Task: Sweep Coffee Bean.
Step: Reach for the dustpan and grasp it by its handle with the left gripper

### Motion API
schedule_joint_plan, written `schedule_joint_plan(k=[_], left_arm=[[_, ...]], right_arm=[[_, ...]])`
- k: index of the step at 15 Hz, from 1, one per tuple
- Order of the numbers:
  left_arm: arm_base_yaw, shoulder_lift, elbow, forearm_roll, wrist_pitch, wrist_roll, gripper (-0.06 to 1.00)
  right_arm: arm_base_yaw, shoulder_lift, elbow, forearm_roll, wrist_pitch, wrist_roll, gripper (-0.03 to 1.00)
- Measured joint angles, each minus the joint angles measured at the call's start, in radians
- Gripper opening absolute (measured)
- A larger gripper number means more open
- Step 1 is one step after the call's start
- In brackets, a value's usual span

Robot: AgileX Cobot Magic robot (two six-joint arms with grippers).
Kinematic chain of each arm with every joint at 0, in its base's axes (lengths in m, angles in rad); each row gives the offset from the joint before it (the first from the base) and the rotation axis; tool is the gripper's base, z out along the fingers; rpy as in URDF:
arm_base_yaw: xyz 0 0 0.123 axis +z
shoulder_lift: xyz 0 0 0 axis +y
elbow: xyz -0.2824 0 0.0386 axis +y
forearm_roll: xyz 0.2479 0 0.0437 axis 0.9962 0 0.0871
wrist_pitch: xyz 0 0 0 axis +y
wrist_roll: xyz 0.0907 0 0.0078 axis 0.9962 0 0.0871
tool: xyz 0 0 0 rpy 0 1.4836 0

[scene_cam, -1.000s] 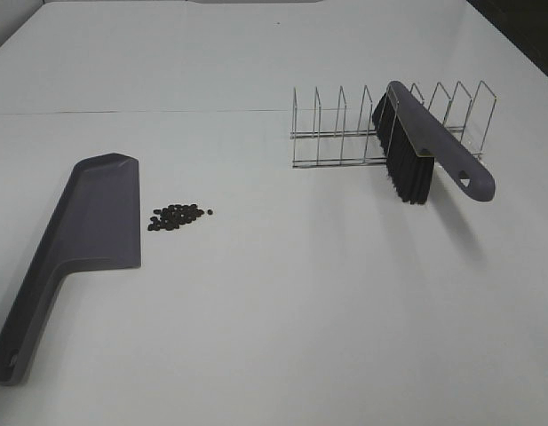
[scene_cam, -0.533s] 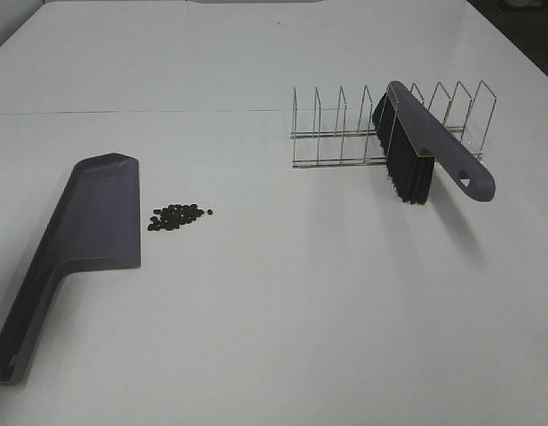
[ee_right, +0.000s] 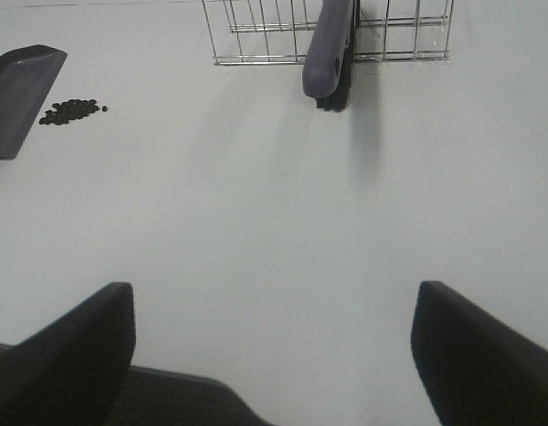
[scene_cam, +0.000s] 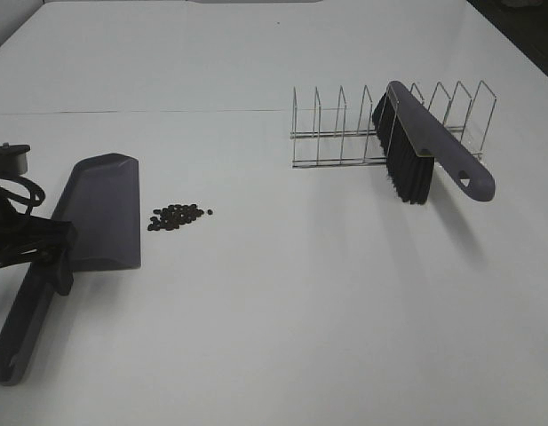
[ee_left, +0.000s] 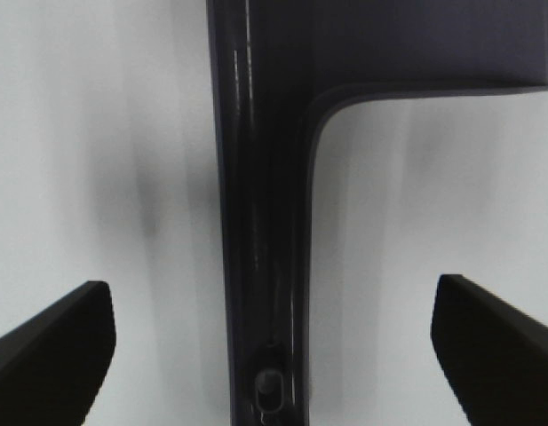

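Arrival of my left gripper [ee_left: 272, 293] over the handle of the dustpan [scene_cam: 105, 213] is new, fingers [ee_left: 56, 351] spread wide astride it and holding nothing, so I judge grasping comes next; the coffee beans lie just beside the dustpan.
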Motion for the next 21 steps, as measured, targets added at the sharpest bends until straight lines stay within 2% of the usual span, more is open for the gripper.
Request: schedule_joint_plan(k=[6, 10, 11, 13, 14, 15, 16, 19, 21], left_arm=[[-0.004, 0.102, 0.0, 0.001, -0.103, -0.022, 0.88], [-0.004, 0.147, -0.007, 0.005, -0.104, -0.023, 0.87], [-0.004, 0.153, -0.008, 0.007, -0.103, -0.023, 0.84], [-0.004, 0.162, -0.013, 0.018, -0.101, -0.023, 0.69], [-0.004, 0.163, -0.016, 0.023, -0.1, -0.023, 0.56], [-0.004, 0.164, -0.018, 0.023, -0.1, -0.023, 0.4], [-0.004, 0.164, -0.018, 0.023, -0.102, -0.023, 0.32], [-0.004, 0.164, -0.018, 0.039, -0.102, -0.022, 0.33], [-0.004, 0.154, -0.016, 0.083, -0.083, -0.022, 0.33]], right_arm=[[0.0, 0.0, 0.0, 0.0, 0.0, 0.0, 0.79], [0.0, 0.0, 0.0, 0.0, 0.0, 0.0, 0.79], [0.0, 0.0, 0.0, 0.0, 0.0, 0.0, 0.79], [0.0, 0.0, 0.0, 0.0, 0.0, 0.0, 0.79], [0.0, 0.0, 0.0, 0.001, 0.0, 0.0, 0.79], [0.0, 0.0, 0.0, 0.001, 0.0, 0.0, 0.79], [0.0, 0.0, 0.0, 0.001, 0.0, 0.0, 0.79], [0.0, 0.0, 0.0, 0.002, 0.0, 0.0, 0.79], [0.0, 0.0, 0.0, 0.003, -0.001, 0.0, 0.79]])
